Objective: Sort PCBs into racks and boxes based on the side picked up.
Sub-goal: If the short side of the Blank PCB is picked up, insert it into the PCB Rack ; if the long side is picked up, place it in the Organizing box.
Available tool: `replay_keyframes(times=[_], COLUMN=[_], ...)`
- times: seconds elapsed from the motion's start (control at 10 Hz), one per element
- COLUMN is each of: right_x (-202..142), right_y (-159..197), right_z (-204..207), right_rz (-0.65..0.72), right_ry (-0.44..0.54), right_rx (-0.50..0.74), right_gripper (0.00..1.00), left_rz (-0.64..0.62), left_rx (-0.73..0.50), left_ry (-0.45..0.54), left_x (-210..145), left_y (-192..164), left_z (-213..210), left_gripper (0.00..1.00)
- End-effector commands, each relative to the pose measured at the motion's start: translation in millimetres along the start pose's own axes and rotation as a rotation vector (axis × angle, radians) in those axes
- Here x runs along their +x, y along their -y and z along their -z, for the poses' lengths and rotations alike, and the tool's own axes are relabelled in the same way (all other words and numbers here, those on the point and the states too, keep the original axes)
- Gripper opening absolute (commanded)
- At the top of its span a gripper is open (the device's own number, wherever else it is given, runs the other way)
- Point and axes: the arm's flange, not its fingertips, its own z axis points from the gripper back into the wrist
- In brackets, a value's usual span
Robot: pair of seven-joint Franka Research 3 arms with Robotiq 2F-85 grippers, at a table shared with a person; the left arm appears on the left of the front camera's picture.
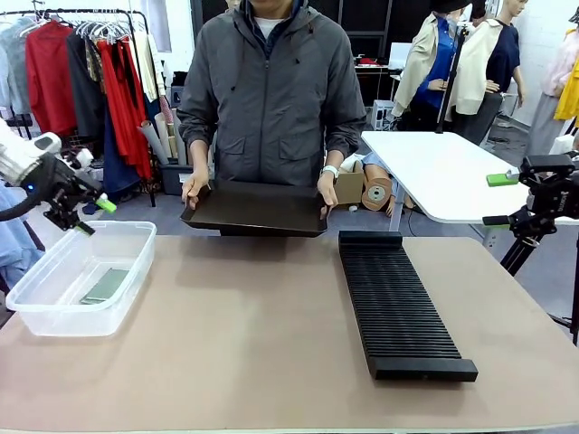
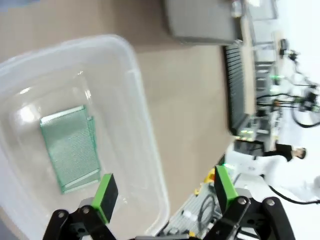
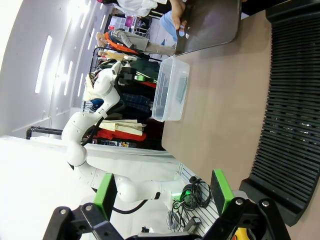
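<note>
- Inside the clear tub (image 1: pixel 50 303) at table's left: two green PCBs (image 2: pixel 70 147), flat, long axis along the tub.
- Directly above: left gripper (image 2: pixel 162 192), wide open, empty.
- Far right, beyond the slotted rack (image 1: pixel 398 303): right gripper (image 3: pixel 162 192), open, empty.

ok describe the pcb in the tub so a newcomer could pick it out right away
Start at the clear plastic tub on the robot's left end of the table, below the open left gripper. Lying flat on its bottom is a green PCB, a thin rectangular board. Another green PCB lies partly under it; the black slotted rack sits far across the table.
</note>
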Motion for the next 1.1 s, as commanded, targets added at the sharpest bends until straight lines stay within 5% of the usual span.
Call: replay_keyframes(times=[0.0, 0.4, 1.0], right_x=[-1, -1, -1], right_y=[-2, -2, -2], right_z=[1, 1, 1], right_rz=[-0.004, -0.004, -0.004], right_ry=[0.017, 0.017, 0.017], right_rx=[0.011, 0.011, 0.011], right_gripper=[1.0, 1.0, 1.0], left_rz=[0.111, 0.244, 0.236], left_rx=[-0.233, -0.566, -0.569], left_ry=[0.056, 0.101, 0.101], left_x=[-17, -28, -29], left_y=[2, 9, 11], left_z=[-9, -7, -1], left_gripper=[1.0, 1.0, 1.0])
